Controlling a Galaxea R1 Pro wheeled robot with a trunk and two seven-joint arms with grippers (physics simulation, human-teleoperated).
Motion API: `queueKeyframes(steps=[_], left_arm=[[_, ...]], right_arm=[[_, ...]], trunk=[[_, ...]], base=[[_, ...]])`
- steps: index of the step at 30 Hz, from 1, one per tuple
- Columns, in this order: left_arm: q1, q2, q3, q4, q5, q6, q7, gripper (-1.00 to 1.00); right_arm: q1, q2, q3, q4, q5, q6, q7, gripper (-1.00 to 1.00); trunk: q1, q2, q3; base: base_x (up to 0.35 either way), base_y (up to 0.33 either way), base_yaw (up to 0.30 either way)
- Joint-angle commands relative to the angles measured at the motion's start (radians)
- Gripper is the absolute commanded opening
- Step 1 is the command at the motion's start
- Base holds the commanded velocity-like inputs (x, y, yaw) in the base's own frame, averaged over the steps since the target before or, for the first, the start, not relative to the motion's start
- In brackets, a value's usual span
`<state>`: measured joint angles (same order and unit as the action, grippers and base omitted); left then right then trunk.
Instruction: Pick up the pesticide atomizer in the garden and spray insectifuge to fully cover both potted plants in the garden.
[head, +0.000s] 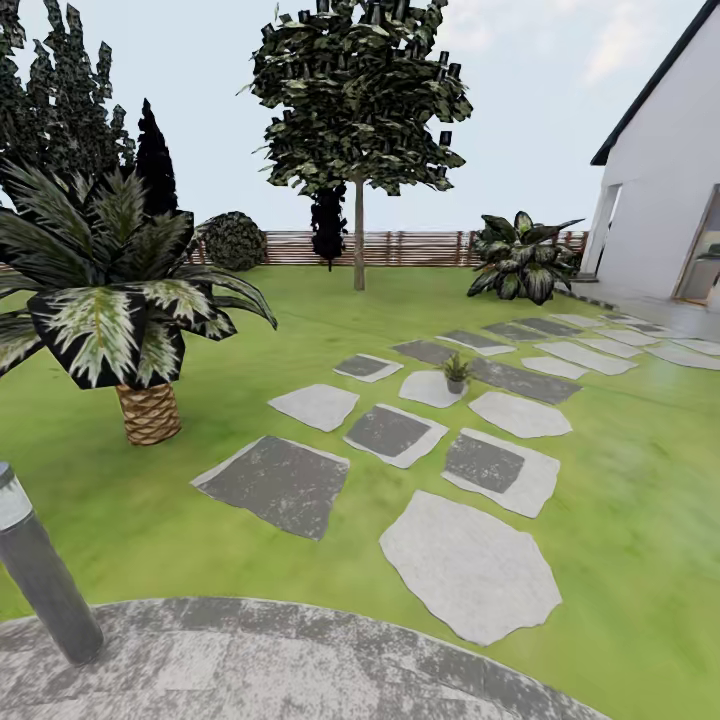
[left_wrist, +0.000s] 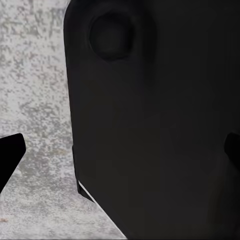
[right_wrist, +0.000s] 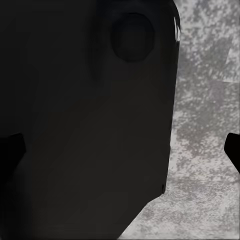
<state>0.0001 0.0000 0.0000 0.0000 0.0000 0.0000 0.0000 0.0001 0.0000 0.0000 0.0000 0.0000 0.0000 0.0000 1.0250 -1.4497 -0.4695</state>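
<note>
In the head view the garden lawn (head: 620, 480) spreads ahead, crossed by grey and white stepping stones (head: 470, 565). One potted plant (head: 456, 372), a small green rosette in a tiny grey pot, stands on a pale stone mid-path. The pesticide atomizer is out of view. My left gripper (left_wrist: 120, 152) is open, its dark fingertips (left_wrist: 10, 157) at the frame's edges, facing a dark robot body panel over grey paving. My right gripper (right_wrist: 120, 150) is likewise open, fingertips (right_wrist: 10, 150) wide apart, nothing between them.
A round grey patio (head: 250, 660) lies nearest, with a grey bollard lamp (head: 40, 570) at its left. A big palm (head: 110, 300) stands left, a tree (head: 358, 150) and brown fence (head: 420, 248) behind, a broad-leaved shrub (head: 525, 255) and white house (head: 670, 180) to the right.
</note>
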Motion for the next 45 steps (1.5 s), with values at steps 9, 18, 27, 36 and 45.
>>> queueKeyframes(steps=[9,18,27,36,45], left_arm=[[0.0,-0.002,0.001,-0.019,0.001,-0.005,0.003,1.0],[0.0,-0.001,0.0,-0.02,0.001,-0.006,0.003,1.0],[0.0,-0.008,0.003,-0.02,0.012,-0.005,0.003,1.0],[0.0,-0.01,0.002,-0.02,0.008,-0.006,0.003,1.0],[0.0,-0.011,0.001,-0.02,0.008,-0.006,0.003,1.0]], right_arm=[[-0.008,0.035,0.001,-0.04,0.002,-0.027,-0.003,1.0],[-0.008,0.038,0.001,-0.053,0.002,-0.035,-0.003,1.0],[-0.008,0.036,-0.003,-0.054,0.0,-0.035,-0.005,1.0],[-0.008,0.033,-0.002,-0.077,0.003,-0.035,-0.005,1.0],[-0.008,0.029,-0.001,-0.083,0.003,-0.034,-0.005,1.0]], trunk=[[0.0,0.0,0.0],[0.0,0.0,0.0],[0.0,0.0,-0.001],[0.0,0.0,-0.004],[0.0,0.0,-0.007]], base=[[0.0,0.0,0.0],[0.0,0.0,0.0],[0.0,0.0,0.013],[-0.004,-0.016,0.235],[-0.106,-0.223,0.273]])
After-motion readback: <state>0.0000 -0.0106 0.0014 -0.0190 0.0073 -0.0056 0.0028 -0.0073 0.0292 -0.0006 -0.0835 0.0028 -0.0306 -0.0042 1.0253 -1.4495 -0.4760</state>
